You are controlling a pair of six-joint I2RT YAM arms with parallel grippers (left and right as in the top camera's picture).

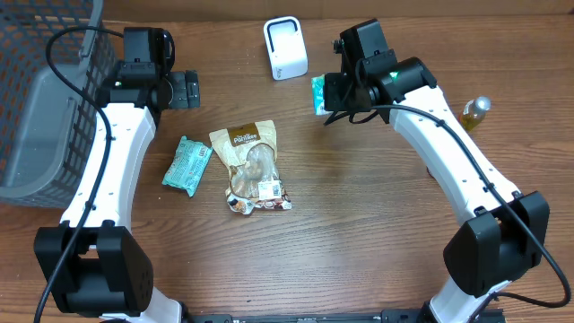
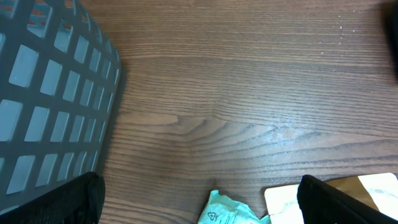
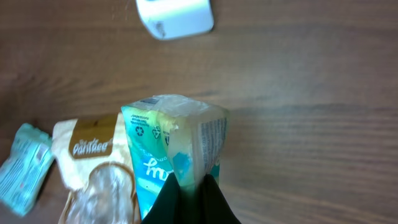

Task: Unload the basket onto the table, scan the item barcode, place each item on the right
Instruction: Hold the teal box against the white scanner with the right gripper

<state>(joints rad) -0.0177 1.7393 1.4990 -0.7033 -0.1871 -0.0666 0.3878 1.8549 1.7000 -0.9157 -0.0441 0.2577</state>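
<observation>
My right gripper (image 1: 326, 97) is shut on a teal and white packet (image 1: 317, 94), held above the table just right of the white barcode scanner (image 1: 285, 48). In the right wrist view the dark fingertips (image 3: 168, 199) pinch the packet's (image 3: 177, 140) lower edge, small print shows on its right side, and the scanner (image 3: 176, 15) sits beyond it at the top. My left gripper (image 1: 188, 89) hovers open and holds nothing at the back left beside the basket. Its wrist view shows my left gripper (image 2: 198, 204) with its two fingers spread wide over bare wood.
A grey mesh basket (image 1: 36, 117) fills the left edge. A second teal packet (image 1: 186, 165) and a beige snack pouch (image 1: 251, 166) lie mid-table. A small yellow bottle (image 1: 475, 112) stands at the far right.
</observation>
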